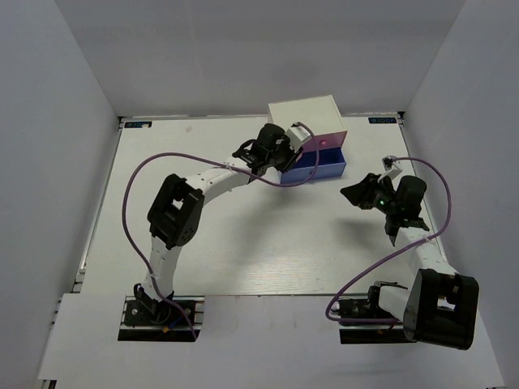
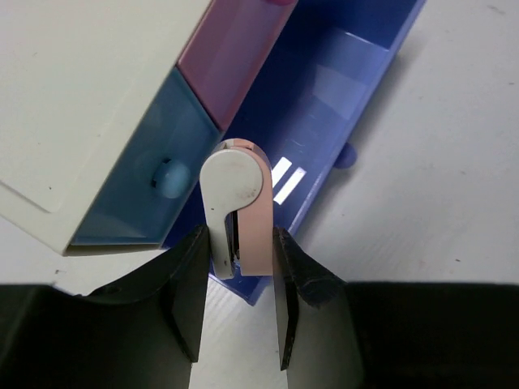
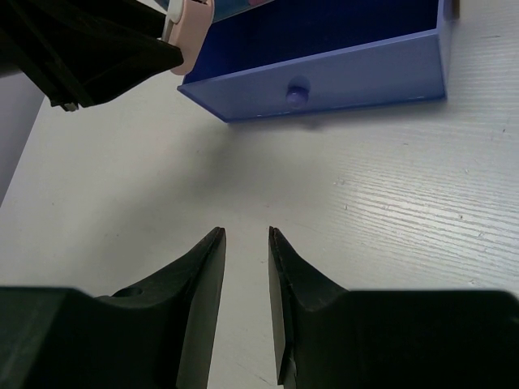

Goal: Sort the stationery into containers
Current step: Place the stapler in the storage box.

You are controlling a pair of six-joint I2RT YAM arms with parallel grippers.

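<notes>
My left gripper (image 1: 281, 151) (image 2: 238, 243) is shut on a small white-and-pink stapler-like item (image 2: 235, 203) (image 1: 297, 138). It holds the item over the left end of the pulled-out wide blue-purple drawer (image 1: 323, 168) (image 2: 324, 97). The item's tip also shows in the right wrist view (image 3: 189, 28). The small blue drawer (image 2: 134, 174) and the pink drawer (image 2: 235, 49) (image 1: 331, 142) sit above it in the white box (image 1: 304, 113). My right gripper (image 1: 355, 194) (image 3: 246, 237) is narrowly open and empty above the table, in front of the wide drawer (image 3: 324, 77). No markers or tan block are in view.
The white box stands at the back middle of the white table (image 1: 243, 243). Grey walls close in the table on three sides. Purple cables loop from both arms over the table. The left arm's black fingers (image 3: 89, 49) show at the top left of the right wrist view.
</notes>
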